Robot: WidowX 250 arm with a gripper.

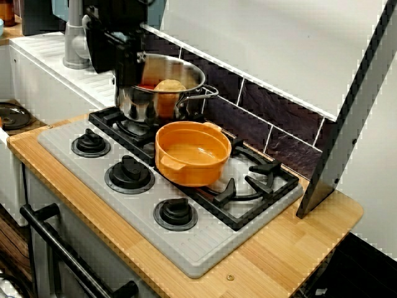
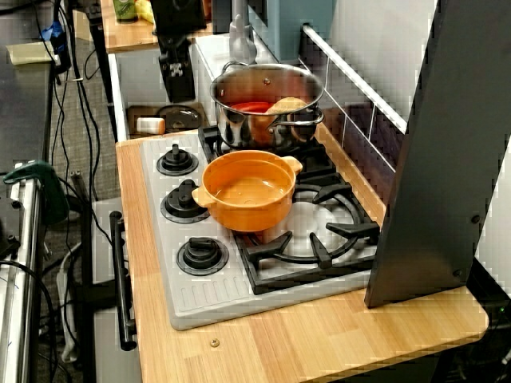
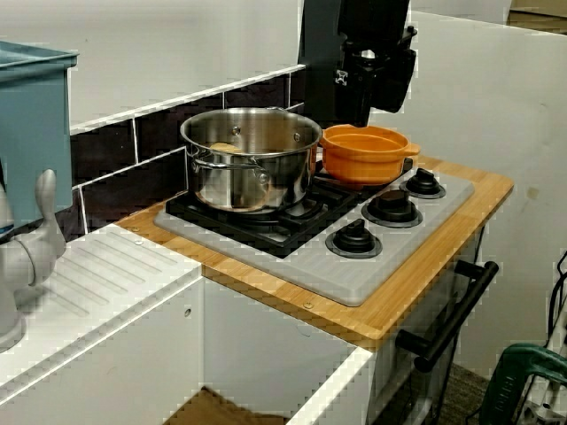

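Observation:
My black gripper (image 1: 127, 73) hangs raised beside the steel pot (image 1: 146, 105), at its side toward the sink and the knobs. Seen from above along the counter, the gripper (image 2: 177, 89) is left of the pot (image 2: 239, 124) and apart from it. From the sink side the gripper (image 3: 368, 111) stands high over the stove. Its fingers are dark and blurred, so their gap is unclear. Nothing shows in them. The pot holds a red item (image 2: 251, 107) and a yellowish item (image 1: 169, 87). An empty orange pot (image 1: 192, 166) sits on the near burner.
Three black knobs (image 1: 129, 174) line the stove's front. A grey tap (image 1: 74, 37) and a sink with a dark round lid in it lie to the left. A tall grey panel (image 1: 347, 124) leans at the counter's right end. An oven handle (image 1: 68, 254) sticks out below.

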